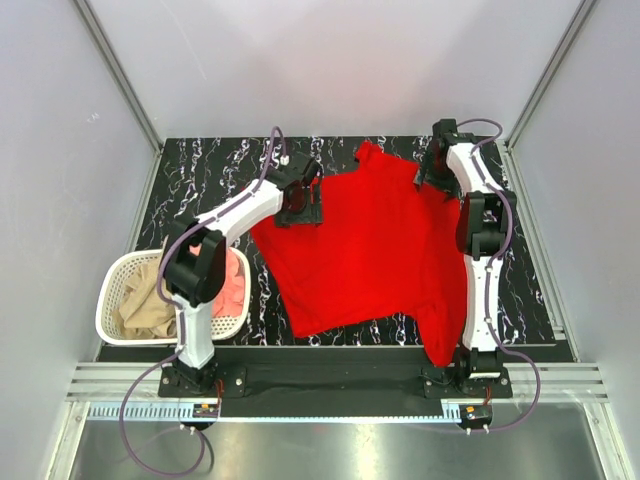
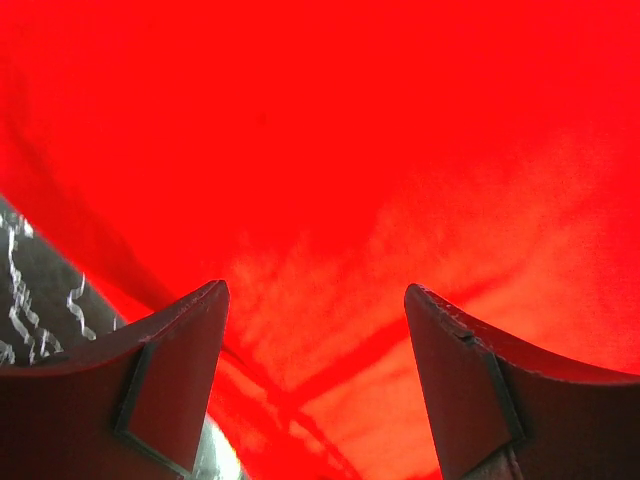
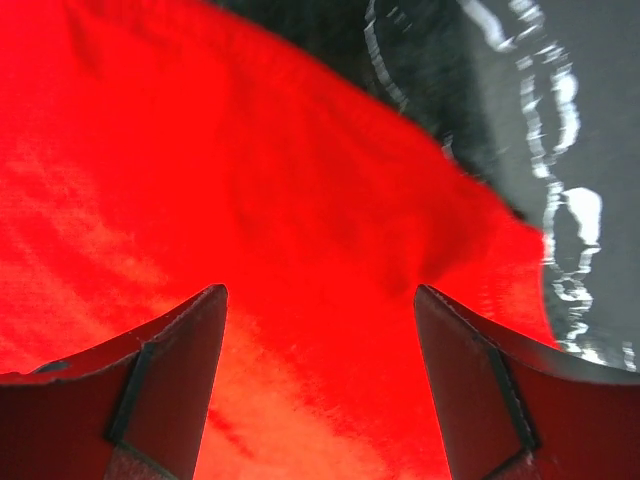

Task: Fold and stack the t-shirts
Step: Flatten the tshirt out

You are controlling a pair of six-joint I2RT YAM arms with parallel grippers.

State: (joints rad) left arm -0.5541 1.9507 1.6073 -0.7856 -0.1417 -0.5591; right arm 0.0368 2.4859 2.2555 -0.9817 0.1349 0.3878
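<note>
From the top camera I see the red shirt spread flat on the table. It lies askew, and one corner reaches the near edge by the right arm's base. My left gripper is over the shirt's left edge and my right gripper is at its far right corner, near a sleeve. The basket sits at the near left with the tan shirt and pink shirt in it, neither folded yet.

On the left wrist camera the jaws stand wide apart with nothing between them. Red cloth fills almost the whole view, a crease runs under the fingers, and a sliver of table shows at the left. I read that as being a little inboard of the edge.

On the right wrist camera the jaws are wide and empty too. The shirt's edge runs diagonally ahead of them, with a small pucker in it and bare table beyond.

I judge the step in hand is taking hold for the first fold. I would nudge the left gripper outward so it straddles the edge and does not bunch up cloth. Then I would lower both straight down and close them together. The lift should stay low and the carry even, so the shirt doesn't drag. The fold should follow the shirt's own axis, not the table's.
</note>
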